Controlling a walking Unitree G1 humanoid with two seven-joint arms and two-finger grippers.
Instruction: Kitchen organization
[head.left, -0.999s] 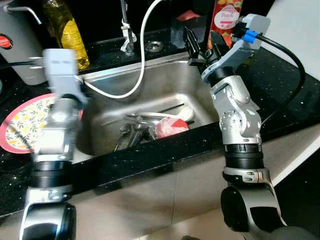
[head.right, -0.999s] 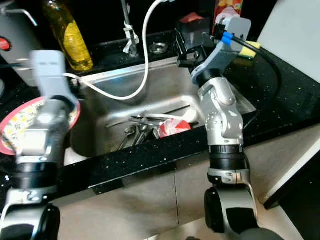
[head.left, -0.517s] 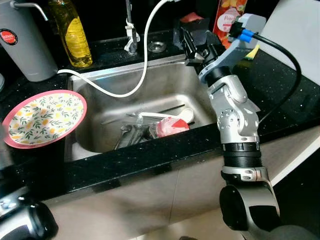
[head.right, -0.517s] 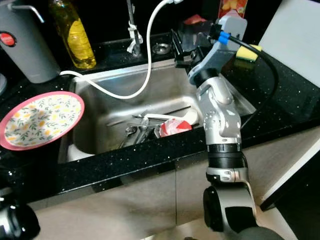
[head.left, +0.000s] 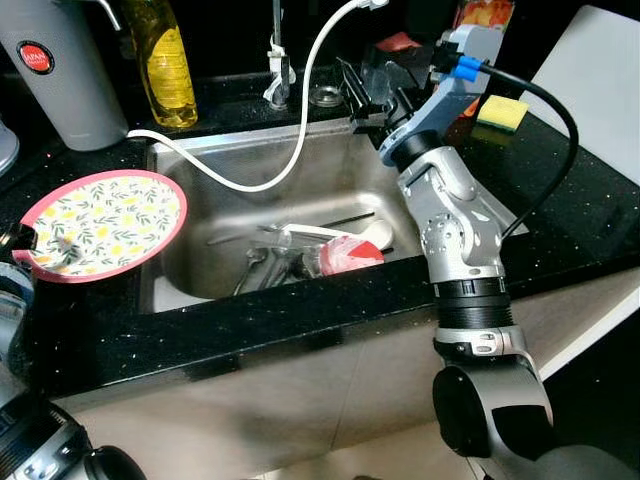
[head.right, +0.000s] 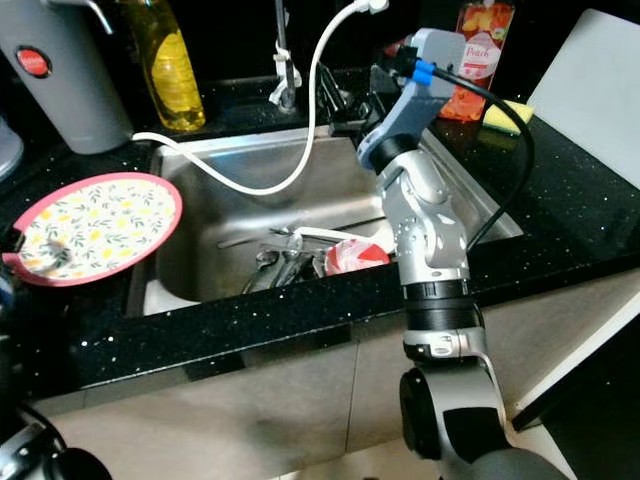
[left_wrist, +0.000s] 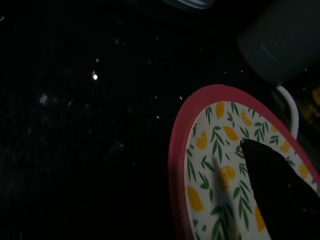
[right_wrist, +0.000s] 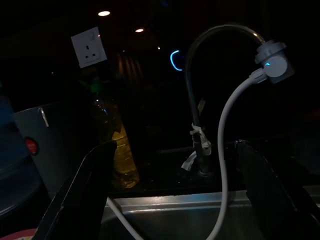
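Over the stainless steel sink basin (head.left: 330, 190), right gripper (head.left: 372, 92) poised with fingers spread, grasping nothing, above piled metal utensils (head.left: 275, 262) and red-and-white cup (head.left: 345, 255).

Left wrist view: one black finger (left_wrist: 280, 190) overlapping round pink-rimmed lemon-patterned plate (left_wrist: 210, 150) on black speckled countertop (left_wrist: 75, 125); grip state impossible to tell.

Right wrist view: fingers parted, framing curved metal faucet (right_wrist: 200, 100) and white hose (right_wrist: 230, 130).

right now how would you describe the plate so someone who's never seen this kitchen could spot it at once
Start at the stainless steel sink set in the black speckled countertop. On the counter at the sink's left edge, in front of the grey cylindrical canister, lies the round plate, slightly overhanging the basin. Its pink rim and yellow lemon and green leaf print make it the only patterned item there.
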